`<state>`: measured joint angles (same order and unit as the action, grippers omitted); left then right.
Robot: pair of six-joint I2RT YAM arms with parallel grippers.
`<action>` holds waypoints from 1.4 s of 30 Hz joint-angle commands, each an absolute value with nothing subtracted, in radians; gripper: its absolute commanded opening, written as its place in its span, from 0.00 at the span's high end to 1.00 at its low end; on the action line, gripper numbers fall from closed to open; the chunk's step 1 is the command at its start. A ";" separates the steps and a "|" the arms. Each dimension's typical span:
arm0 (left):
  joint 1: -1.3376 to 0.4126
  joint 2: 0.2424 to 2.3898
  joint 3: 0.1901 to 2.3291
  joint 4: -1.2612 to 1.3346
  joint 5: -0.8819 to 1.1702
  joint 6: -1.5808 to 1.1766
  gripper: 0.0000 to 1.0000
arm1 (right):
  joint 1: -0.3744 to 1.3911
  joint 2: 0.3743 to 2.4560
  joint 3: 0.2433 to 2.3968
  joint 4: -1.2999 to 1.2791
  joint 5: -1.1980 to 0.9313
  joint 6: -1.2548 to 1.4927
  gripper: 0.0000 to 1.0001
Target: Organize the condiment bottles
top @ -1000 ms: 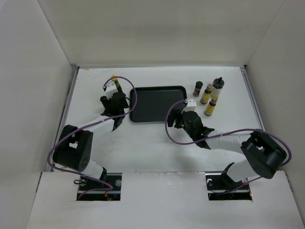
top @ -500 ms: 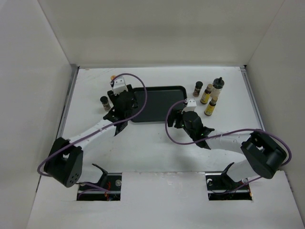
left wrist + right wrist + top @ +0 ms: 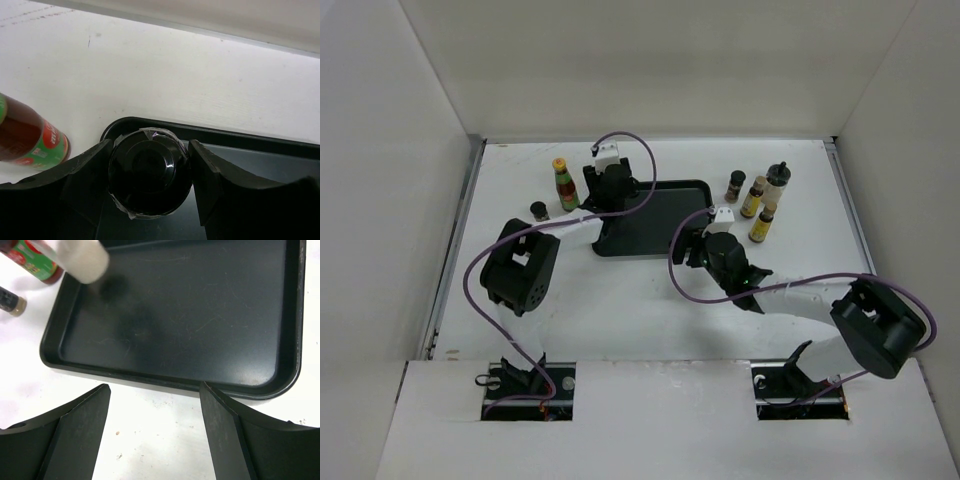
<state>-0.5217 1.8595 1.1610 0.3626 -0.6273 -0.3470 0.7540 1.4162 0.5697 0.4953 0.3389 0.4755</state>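
Over the far-left corner of the tray (image 3: 650,238) is where my left end effector (image 3: 610,187) is hanging, fingers clamping either side of a pale black-capped bottle (image 3: 149,172). It's sitting upright, long axis vertical, so my wrist cam is looking down on the cap at a slant. The tray corner is lying right underneath, so I'm guessing the next move is basically straight down. The red-green bottle (image 3: 563,183) is standing on the worktop (image 3: 620,290) just left of the tray, so no drifting that way. My right end effector (image 3: 155,390) is hovering wide open and empty by the tray's near edge, nearer to the four more bottles (image 3: 753,197) standing right of the tray.
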 commanded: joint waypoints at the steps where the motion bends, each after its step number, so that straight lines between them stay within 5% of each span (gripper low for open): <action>1: -0.499 1.864 1.235 0.463 -0.618 -0.336 0.64 | 0.754 1.381 0.578 0.537 0.334 0.479 0.22; 5: -0.492 1.893 1.224 0.474 -0.626 -0.331 0.61 | 0.749 1.385 0.577 0.541 0.333 0.480 0.21; 14: -0.502 1.827 1.157 0.525 -0.592 -0.328 0.19 | 0.752 1.393 0.581 0.543 0.336 0.476 0.19; 27: -0.394 1.499 1.074 0.414 -0.592 -0.321 0.32 | 0.751 1.405 0.586 0.543 0.328 0.482 0.18; 42: -0.228 1.690 1.252 0.256 -0.505 -0.301 0.38 | 0.752 1.427 0.598 0.528 0.325 0.474 0.15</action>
